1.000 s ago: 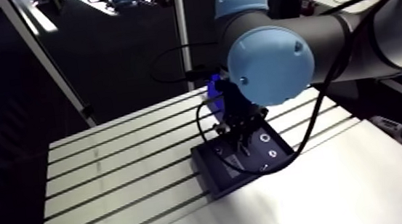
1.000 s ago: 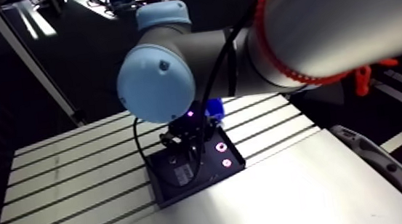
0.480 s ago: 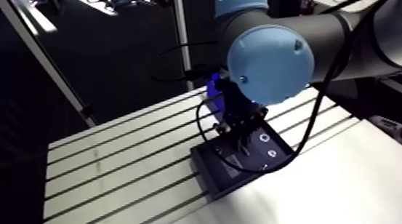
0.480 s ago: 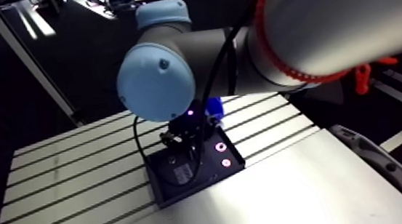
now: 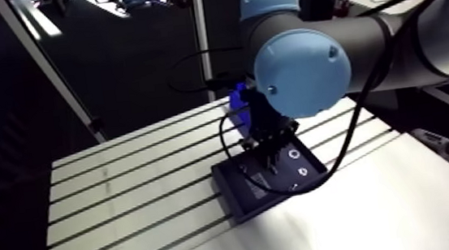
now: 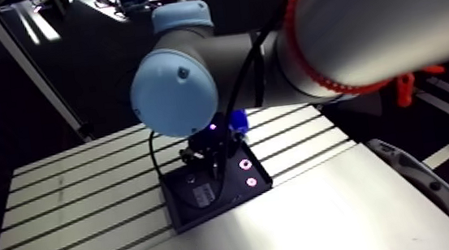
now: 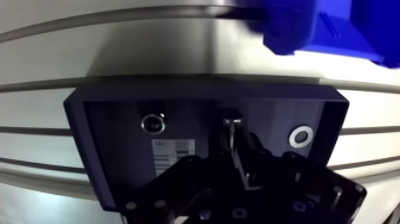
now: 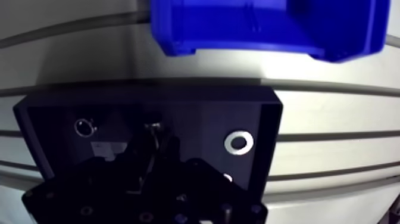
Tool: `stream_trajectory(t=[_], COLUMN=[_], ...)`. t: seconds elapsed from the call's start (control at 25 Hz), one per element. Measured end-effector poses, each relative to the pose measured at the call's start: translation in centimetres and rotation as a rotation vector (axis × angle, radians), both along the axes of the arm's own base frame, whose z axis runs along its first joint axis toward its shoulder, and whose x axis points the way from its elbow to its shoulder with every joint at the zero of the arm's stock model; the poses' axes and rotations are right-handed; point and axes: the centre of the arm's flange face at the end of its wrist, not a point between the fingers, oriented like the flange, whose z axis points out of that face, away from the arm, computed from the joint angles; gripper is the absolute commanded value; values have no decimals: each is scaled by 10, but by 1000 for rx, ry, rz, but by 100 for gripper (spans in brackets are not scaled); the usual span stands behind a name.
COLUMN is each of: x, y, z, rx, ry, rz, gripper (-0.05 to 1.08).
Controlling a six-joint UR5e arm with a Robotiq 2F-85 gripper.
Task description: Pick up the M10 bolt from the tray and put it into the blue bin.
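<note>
In the black tray (image 7: 107, 149), the gripper (image 7: 236, 142) stands low, fingers drawn close and clamped on the M10 bolt (image 7: 231, 121) — head showing just ahead of the tips. Bolt sits between a metal ring (image 7: 153, 124) and a washer (image 7: 299, 137). Blue bin (image 8: 262, 24) stands just beyond the tray, on the slotted table (image 7: 119, 53).

Robotics lab, slotted aluminium table (image 5: 122, 198), robot arm (image 5: 301, 72)
</note>
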Motion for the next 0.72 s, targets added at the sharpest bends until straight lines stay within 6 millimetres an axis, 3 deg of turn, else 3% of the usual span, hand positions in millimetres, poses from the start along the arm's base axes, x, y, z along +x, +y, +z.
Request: stream_trajectory(t=[0.36,0.72], x=[0,0], y=[0,0], z=[0,-2], rx=[0,-4], ry=[0,-3], rz=[-1,-1], gripper=[84,96])
